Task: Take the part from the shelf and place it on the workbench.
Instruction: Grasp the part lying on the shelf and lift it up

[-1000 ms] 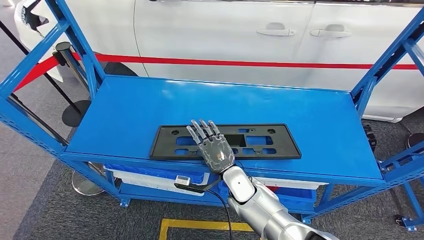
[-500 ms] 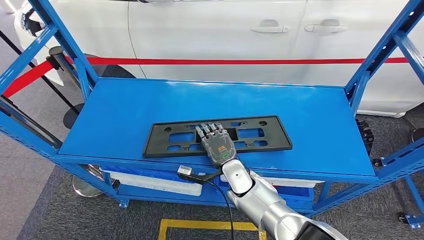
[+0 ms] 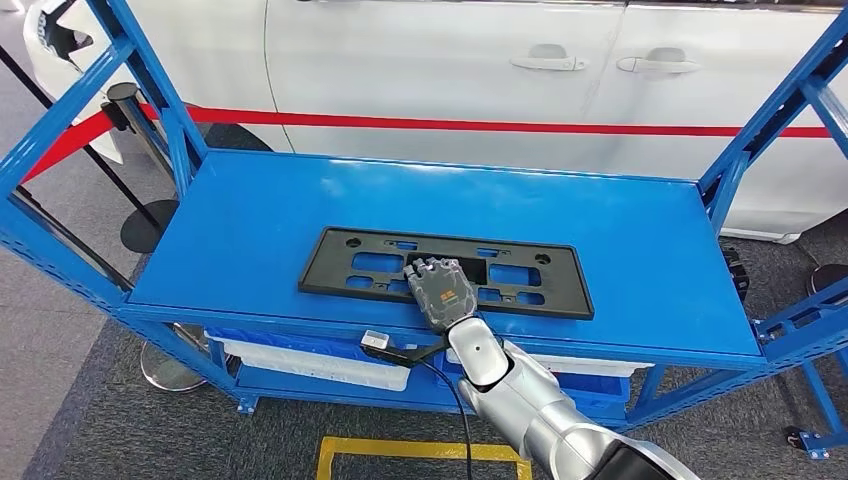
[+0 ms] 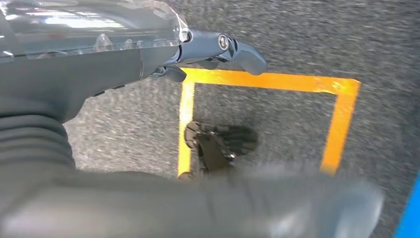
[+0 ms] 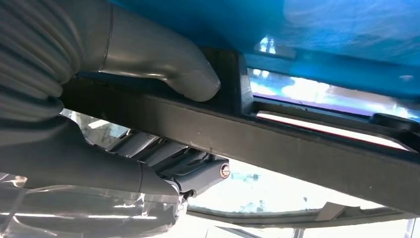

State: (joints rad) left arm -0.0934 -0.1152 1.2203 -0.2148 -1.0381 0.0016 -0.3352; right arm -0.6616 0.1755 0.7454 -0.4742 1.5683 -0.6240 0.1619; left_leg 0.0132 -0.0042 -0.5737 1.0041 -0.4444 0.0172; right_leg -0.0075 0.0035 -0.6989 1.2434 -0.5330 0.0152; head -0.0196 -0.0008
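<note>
right hand [image 3: 441, 290]: it grips the near edge of the black part, pretty much at the middle of its long side. In the head view the fingers are curled down over the frame; in the right wrist view the thick grey thumb [image 5: 190, 82] presses one face of the black bar while the darker fingers [image 5: 163, 153] sit on the other face, so the edge is pinched between them.

part [image 3: 375, 262]: a flat black rectangular frame with cut-out windows and small holes, looks like a plate holder. It lies on the blue shelf top with its near edge raised, stretching out to both sides of the right hand, a bit more of it on the hand's left. Up close it's the dark bar [image 5: 307, 148] crossing the right wrist view.

shelf [image 3: 260, 215]: blue metal top with blue angled uprights at both ends; the part sits toward its near edge, right where the hand reaches in.

right arm [image 3: 535, 410]: silver, comes up from below to the shelf's front lip, with a black cable and a small connector hanging just left of the wrist.

left hand [image 4: 220, 49]: hangs over grey carpet with a yellow taped square; holds nothing, but how far its fingers are spread can't be told.

beyond the shelf: a white car [image 3: 450, 60] with a red barrier tape [image 3: 480, 126] across it.
</note>
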